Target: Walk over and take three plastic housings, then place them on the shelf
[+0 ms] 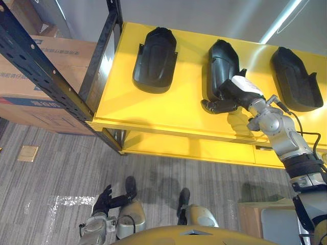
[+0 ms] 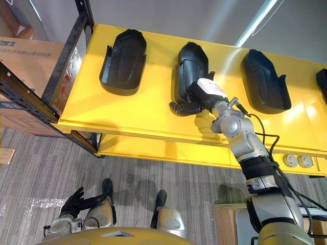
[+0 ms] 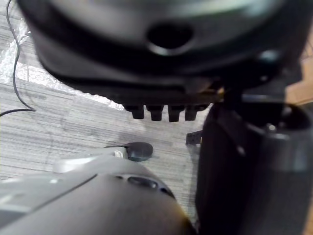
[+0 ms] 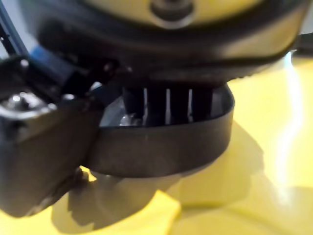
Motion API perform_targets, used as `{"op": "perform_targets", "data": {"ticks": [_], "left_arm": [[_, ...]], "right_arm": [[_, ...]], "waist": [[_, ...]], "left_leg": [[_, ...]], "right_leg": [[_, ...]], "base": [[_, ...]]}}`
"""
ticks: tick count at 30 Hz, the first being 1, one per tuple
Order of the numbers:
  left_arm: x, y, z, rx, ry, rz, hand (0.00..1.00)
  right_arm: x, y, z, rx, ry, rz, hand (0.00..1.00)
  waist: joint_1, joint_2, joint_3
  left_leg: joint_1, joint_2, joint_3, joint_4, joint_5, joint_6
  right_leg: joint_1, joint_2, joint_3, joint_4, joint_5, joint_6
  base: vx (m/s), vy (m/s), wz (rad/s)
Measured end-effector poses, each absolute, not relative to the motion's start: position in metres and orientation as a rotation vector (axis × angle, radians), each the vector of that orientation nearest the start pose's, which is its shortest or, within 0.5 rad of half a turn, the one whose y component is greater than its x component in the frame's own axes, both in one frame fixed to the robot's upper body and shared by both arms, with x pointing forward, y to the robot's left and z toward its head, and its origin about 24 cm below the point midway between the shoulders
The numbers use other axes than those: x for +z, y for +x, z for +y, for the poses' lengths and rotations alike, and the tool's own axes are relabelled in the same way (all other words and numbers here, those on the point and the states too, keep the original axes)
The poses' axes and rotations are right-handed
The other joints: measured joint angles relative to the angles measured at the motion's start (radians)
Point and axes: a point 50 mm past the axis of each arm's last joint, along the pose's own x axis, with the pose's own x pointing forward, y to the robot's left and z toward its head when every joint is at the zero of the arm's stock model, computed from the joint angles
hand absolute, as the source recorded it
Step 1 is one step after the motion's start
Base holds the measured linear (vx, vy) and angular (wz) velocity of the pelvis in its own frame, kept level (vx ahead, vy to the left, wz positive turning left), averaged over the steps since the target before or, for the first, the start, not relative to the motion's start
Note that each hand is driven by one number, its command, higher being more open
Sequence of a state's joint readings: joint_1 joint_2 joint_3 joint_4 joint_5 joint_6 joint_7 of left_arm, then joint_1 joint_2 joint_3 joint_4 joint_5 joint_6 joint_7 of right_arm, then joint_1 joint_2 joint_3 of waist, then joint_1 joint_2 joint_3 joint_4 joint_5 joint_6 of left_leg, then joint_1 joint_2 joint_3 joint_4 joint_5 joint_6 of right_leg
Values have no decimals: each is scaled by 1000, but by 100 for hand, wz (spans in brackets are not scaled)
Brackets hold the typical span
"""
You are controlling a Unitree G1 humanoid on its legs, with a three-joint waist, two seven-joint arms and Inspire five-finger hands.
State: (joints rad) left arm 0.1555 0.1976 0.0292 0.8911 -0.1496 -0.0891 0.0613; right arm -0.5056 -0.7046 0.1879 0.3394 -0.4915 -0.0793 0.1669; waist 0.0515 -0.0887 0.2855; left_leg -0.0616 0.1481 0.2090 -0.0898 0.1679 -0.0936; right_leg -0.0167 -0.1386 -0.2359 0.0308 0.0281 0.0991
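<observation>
The yellow shelf (image 1: pixel 153 109) carries four black plastic housings lying in a row, well apart. A cardboard box (image 1: pixel 56 66) sits behind the dark shelf frame (image 1: pixel 46 71), above the grey carpet floor (image 1: pixel 51 173). The other housings lie untouched. The right robot hand (image 1: pixel 222 104) grips the near end of the second housing (image 1: pixel 222 64) from the left, fingers (image 4: pixel 168 105) hooked over its rim. The left robot hand (image 1: pixel 102 202) hangs low near the floor, fingers relaxed.

Bright, even light from above. A white light streak (image 1: pixel 281 20) crosses the grey surface behind the yellow shelf (image 1: pixel 153 112); glare shines on its right end; soft shadows fall beneath the housings (image 1: pixel 155 58).
</observation>
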Motion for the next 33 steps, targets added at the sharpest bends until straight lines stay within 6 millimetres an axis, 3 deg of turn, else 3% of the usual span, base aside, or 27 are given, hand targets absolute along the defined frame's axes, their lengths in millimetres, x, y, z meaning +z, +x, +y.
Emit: {"op": "perform_targets", "data": {"ticks": [33], "left_arm": [[-141, 103, 237, 291, 56, 933, 100]], "right_arm": [[141, 347, -250, 102, -1258, -86, 0]], "waist": [[0, -9, 1]], "left_leg": [[-4, 0, -4, 0, 1, 1]], "right_leg": [[-2, 0, -3, -2, -2, -3]], "base": [[0, 0, 0]]}}
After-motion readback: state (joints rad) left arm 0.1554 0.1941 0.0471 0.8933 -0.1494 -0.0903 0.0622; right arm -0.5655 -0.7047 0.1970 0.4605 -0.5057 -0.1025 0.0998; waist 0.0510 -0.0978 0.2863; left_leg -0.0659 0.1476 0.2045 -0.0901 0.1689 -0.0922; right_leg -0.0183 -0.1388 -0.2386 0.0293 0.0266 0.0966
